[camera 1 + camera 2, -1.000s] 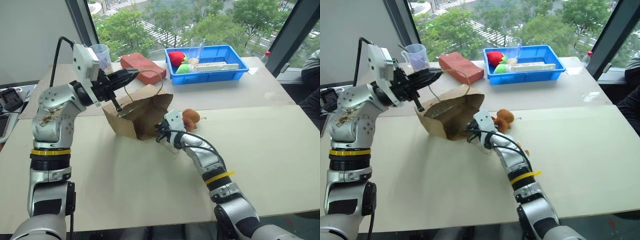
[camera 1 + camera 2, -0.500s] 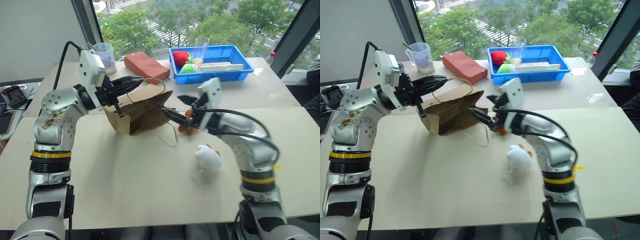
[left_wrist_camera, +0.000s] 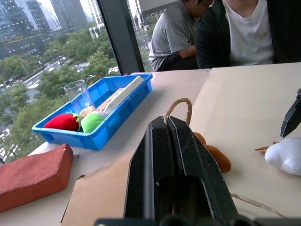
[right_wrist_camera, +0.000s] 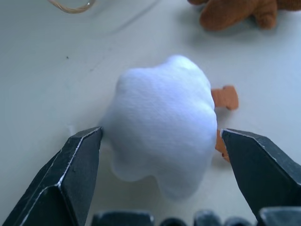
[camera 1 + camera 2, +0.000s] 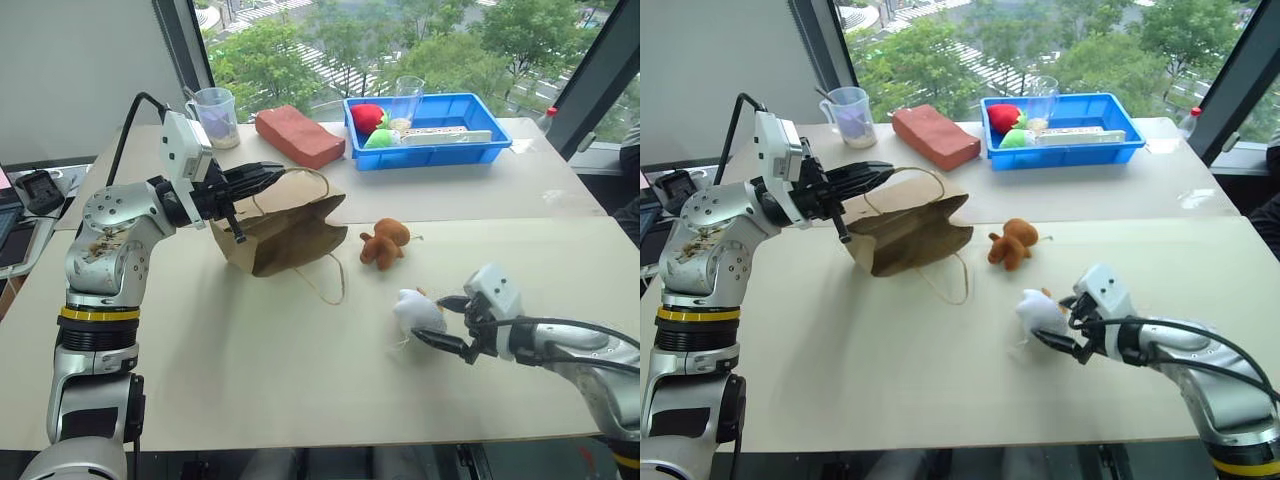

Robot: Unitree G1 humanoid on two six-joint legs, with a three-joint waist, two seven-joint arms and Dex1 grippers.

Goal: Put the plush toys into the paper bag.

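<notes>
The brown paper bag (image 5: 290, 225) lies on its side on the table, mouth toward the right. My left gripper (image 5: 272, 176) is shut on its upper loop handle (image 3: 178, 106) and holds that edge up. A reddish-brown plush toy (image 5: 385, 242) rests on the table just right of the bag's mouth. Nearer the front edge lies the white plush toy (image 5: 417, 310). My right gripper (image 4: 160, 134) is open, with one finger on each side of the white toy's near end; the jaws are not closed on it.
A blue tray (image 5: 480, 140) at the back holds red and green soft items and a clear cup. A reddish brick-shaped block (image 5: 298, 135) and a measuring cup (image 5: 215, 103) stand behind the bag. People (image 3: 235, 28) sit beyond the table's far end.
My right gripper opened, left the bag's mouth and swung right and toward the front edge, down to the white toy. The bag's lower handle now trails on the table. The left gripper sank a little.
</notes>
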